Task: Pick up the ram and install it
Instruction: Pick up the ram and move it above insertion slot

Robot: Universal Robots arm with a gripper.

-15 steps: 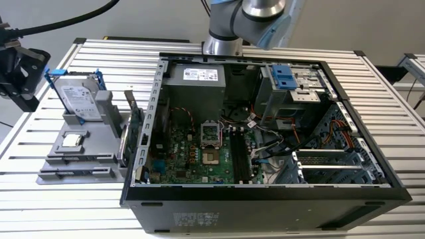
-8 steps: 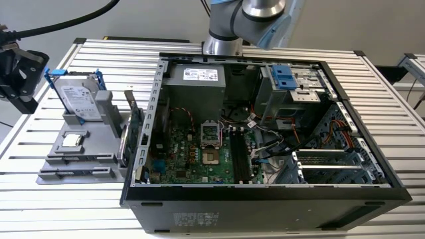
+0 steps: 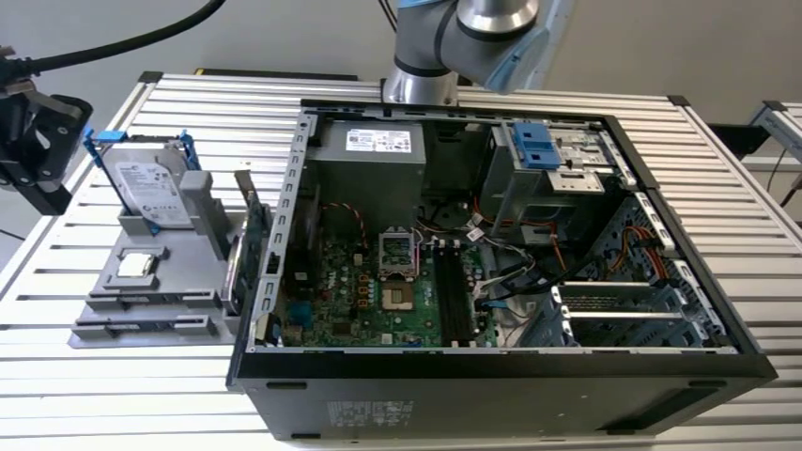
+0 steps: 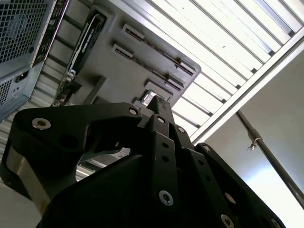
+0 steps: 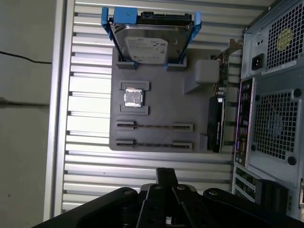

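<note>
Two ram sticks stand edge-on in the slots of a grey fixture tray [image 5: 161, 107]: one ram stick [image 5: 154, 126] and a second [image 5: 154, 143] beside it. In the exterior view they sit at the tray's near end [image 3: 141, 303]. In the second wrist view the ram slots [image 4: 156, 50] show past the gripper body. My gripper [image 5: 166, 175] is shut and holds nothing. It hovers over the slatted table just off the tray's edge, on the ram side. In the exterior view the gripper [image 3: 44, 193] hangs at the far left, clear of the tray.
The tray also carries a silver hard drive [image 5: 147, 45] in blue brackets, a processor chip [image 5: 133, 98] and an upright graphics card [image 5: 216, 124]. The open computer case [image 3: 501, 235] lies to the exterior view's right, motherboard memory slots [image 3: 454, 291] exposed. A black cable [image 3: 138, 38] hangs above.
</note>
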